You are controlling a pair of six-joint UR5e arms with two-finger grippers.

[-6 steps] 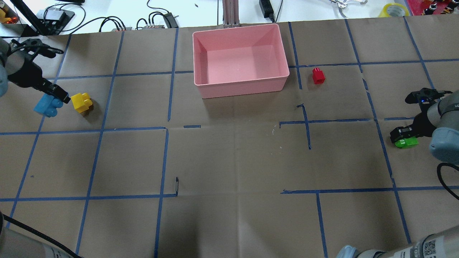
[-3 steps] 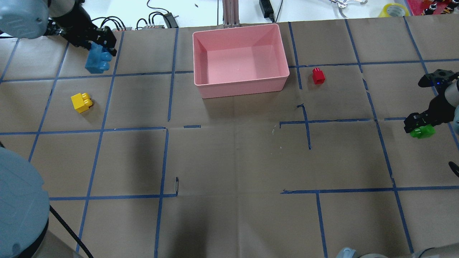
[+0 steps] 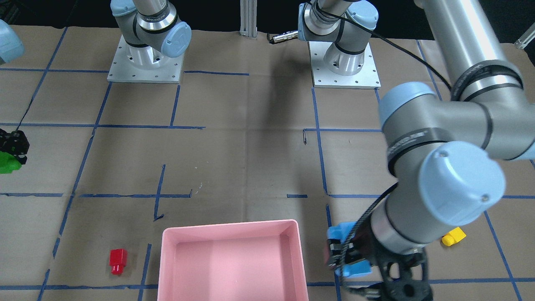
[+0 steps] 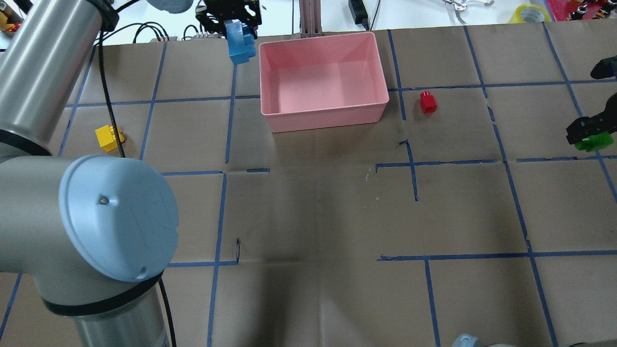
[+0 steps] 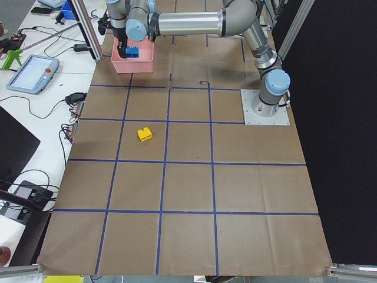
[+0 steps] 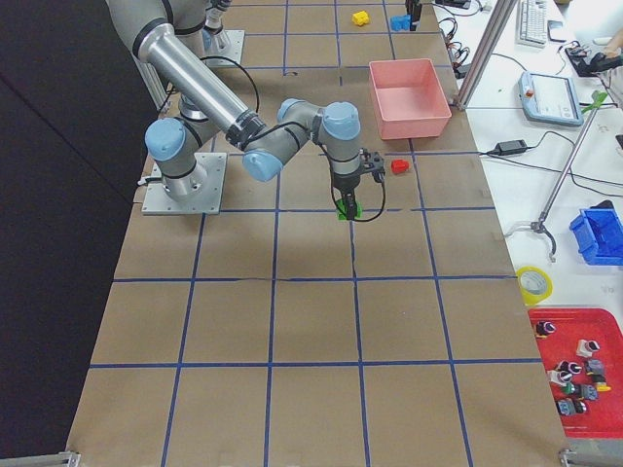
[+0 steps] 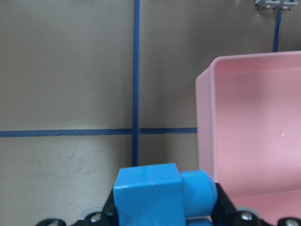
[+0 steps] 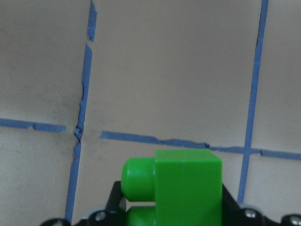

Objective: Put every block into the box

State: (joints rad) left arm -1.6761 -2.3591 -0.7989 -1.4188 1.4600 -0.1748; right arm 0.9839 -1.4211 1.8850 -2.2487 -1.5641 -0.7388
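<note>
Left gripper (image 4: 235, 26): we've got it clamped on blue block (image 4: 240, 46), just beside box (image 4: 324, 118).
Right gripper (image 4: 589, 131): clamped on green block (image 4: 594, 143), well away.

Tabletop (image 4: 313, 217): brown paper, gridded by blue tape lines (image 4: 453, 257). Shallow rectangular pink plastic box (image 4: 328, 118): uniform pink throughout. Four studded plastic bricks, each one solid colour: larger light-blue brick (image 4: 239, 46), green two-stud brick (image 4: 594, 143), yellow two-stud brick (image 4: 107, 137), red single-stud brick (image 4: 427, 102).

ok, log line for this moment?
left hand: shut on blue block, beside box | right hand: shut on green block, far from box | yellow block, red block: on table | box: empty
</note>
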